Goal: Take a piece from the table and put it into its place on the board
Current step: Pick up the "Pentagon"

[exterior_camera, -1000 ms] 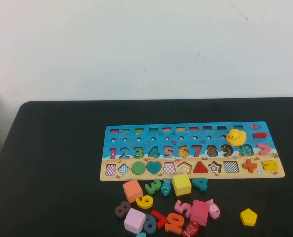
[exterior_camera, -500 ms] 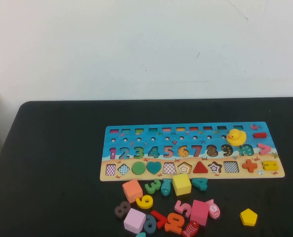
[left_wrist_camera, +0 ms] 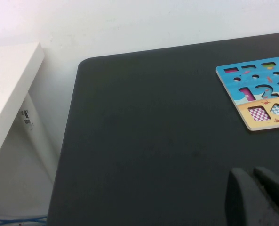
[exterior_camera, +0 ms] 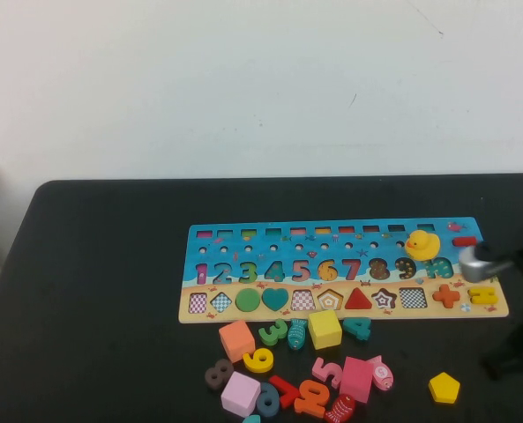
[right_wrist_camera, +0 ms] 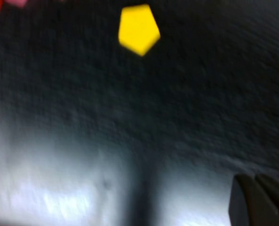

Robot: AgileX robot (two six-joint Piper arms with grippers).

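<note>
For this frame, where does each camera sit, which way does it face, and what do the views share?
High view: raised on the robot's side, angled down at the board; the right arm enters at the right edge.
Left wrist view: low over bare table, facing the board's corner; left end effector shows.
Right wrist view: facing down at the yellow pentagon; right end effector shows.
Shared: board, high and left wrist; pentagon, high and right wrist.

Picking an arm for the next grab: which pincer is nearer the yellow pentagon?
Right. The right pincer is at the table's right side with the yellow pentagon in its wrist view. The left pincer sits far off by the table's left edge, beyond the board.
</note>
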